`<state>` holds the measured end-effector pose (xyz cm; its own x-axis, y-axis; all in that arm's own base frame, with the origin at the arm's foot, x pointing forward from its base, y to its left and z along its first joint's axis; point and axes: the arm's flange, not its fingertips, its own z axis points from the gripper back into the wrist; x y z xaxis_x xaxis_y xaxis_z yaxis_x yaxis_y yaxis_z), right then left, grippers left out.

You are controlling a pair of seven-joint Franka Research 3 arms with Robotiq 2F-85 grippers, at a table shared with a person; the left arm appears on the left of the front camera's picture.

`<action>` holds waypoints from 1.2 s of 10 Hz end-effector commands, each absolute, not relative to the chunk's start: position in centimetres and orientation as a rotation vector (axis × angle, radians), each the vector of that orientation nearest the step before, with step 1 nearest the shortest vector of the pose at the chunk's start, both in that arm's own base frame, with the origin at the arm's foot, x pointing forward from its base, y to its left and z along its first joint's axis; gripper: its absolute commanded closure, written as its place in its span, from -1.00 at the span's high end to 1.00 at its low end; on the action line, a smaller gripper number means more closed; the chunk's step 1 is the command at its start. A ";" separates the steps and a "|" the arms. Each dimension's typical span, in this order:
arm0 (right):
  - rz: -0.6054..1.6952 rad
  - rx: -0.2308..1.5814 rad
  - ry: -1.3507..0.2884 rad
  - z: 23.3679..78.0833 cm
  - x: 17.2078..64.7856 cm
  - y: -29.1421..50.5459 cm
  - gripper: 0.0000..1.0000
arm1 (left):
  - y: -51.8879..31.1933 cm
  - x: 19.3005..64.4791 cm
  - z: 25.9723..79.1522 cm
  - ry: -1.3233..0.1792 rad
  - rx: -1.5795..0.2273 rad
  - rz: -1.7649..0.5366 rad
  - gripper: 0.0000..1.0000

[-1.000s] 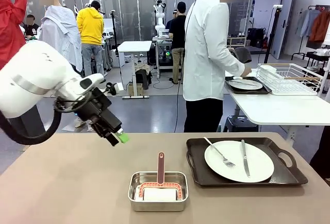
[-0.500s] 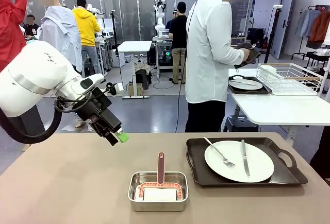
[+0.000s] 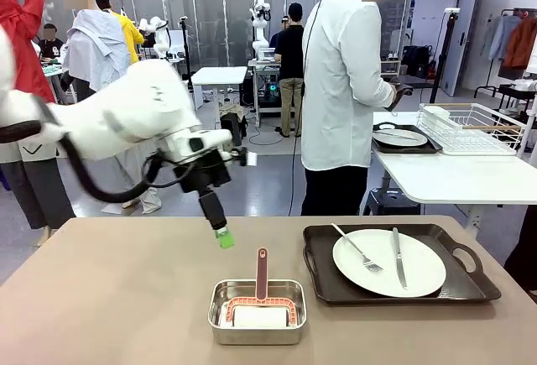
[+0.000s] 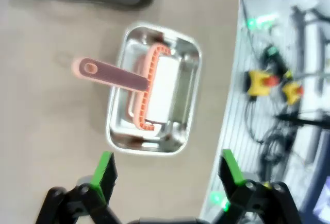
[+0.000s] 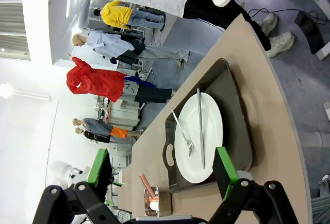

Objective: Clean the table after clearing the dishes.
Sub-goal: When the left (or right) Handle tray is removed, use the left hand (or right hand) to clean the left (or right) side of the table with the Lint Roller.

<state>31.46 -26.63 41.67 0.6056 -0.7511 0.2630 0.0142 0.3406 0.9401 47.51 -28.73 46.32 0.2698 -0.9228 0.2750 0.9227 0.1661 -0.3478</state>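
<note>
Hanging above the table (image 3: pixel 101 298), left gripper (image 3: pixel 223 237), fingers spread wide, empty, was near steel pan (image 3: pixel 220 319) containing pink-handled tool (image 3: pixel 261 274); right gripper (image 5: pixel 162 170) likewise spread wide, empty.

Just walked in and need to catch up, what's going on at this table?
The left gripper, open, hovers near the steel pan that holds a pink-handled cleaning tool. One tray with plate, fork and knife sits on the table. A person stands at the white table behind, by a second tray. The right gripper is open too.
</note>
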 end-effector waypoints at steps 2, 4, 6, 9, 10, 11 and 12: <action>-0.563 1.131 -0.797 41.7 31.1 -26.6 1.00 | -33.9 52.1 47.6 0.087 -0.402 -1.519 1.00; -0.563 1.131 -0.797 41.7 31.1 -26.6 1.00 | -37.6 53.5 46.3 0.151 -0.365 -1.579 1.00; -0.563 1.131 -0.797 41.7 31.1 -26.6 1.00 | -39.2 54.5 44.9 0.164 -0.326 -1.586 1.00; -0.563 1.131 -0.797 41.7 31.1 -26.6 1.00 | -39.8 56.3 42.5 0.277 -0.405 -1.603 1.00; -0.563 1.131 -0.797 41.7 31.1 -26.6 1.00 | -39.7 56.7 41.4 0.319 -0.431 -1.587 1.00; -0.563 1.131 -0.797 41.7 31.1 -26.6 1.00 | -39.8 56.6 40.6 0.334 -0.448 -1.574 1.00; -0.563 1.131 -0.797 41.7 31.1 -26.6 1.00 | -39.7 56.5 39.8 0.331 -0.469 -1.577 1.00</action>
<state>31.47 -26.64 41.69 0.6055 -0.7510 0.2634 0.0138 0.3409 0.9400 56.15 -39.22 39.21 -0.0397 -0.9956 0.0850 0.8900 -0.0739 -0.4500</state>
